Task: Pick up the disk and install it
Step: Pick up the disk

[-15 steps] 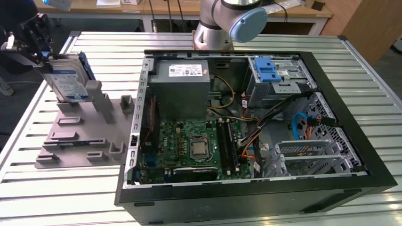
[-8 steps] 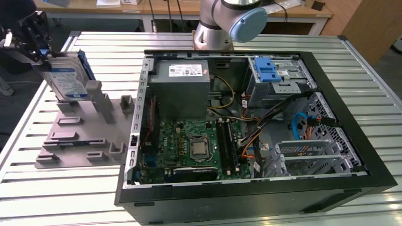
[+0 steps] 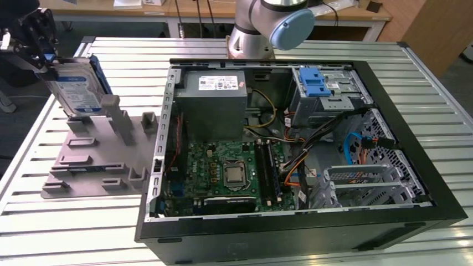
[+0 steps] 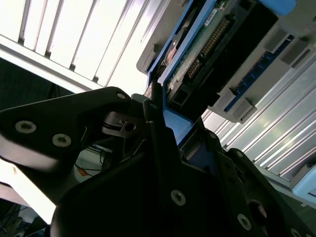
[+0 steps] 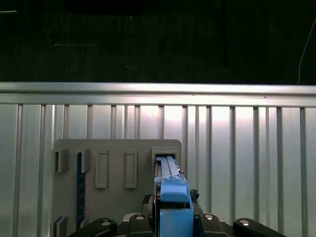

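Silver-metal disk (image 3: 74,91) with a white-and-blue label and blue side rails, standing on edge at the exterior view's left; the gripper (image 3: 44,58) pinches its upper edge, its fingers pressed against either side; in the second wrist view the gripper (image 4: 177,126) clamps a blue rail, with the disk's (image 4: 207,44) green circuit board and connector row showing beyond it.

The disk hangs over the grey plastic slotted tray (image 3: 88,166), which lies on the ribbed aluminium surface (image 3: 74,221); whether its lower edge sits in a slot or has just cleared it cannot be told; the first wrist view looks down the disk's (image 5: 173,197) blue rail onto the tray (image 5: 113,148).

The open black computer case (image 3: 296,233) lies beside the tray, toward the exterior view's right; inside are the grey power supply box (image 3: 214,105), the green motherboard (image 3: 229,172), and a drive bay with a blue bracket (image 3: 318,83) at the far corner.

Progress, as judged: the grasp is made; the disk is well apart from the drive bay; carrying over and installing are not yet done.
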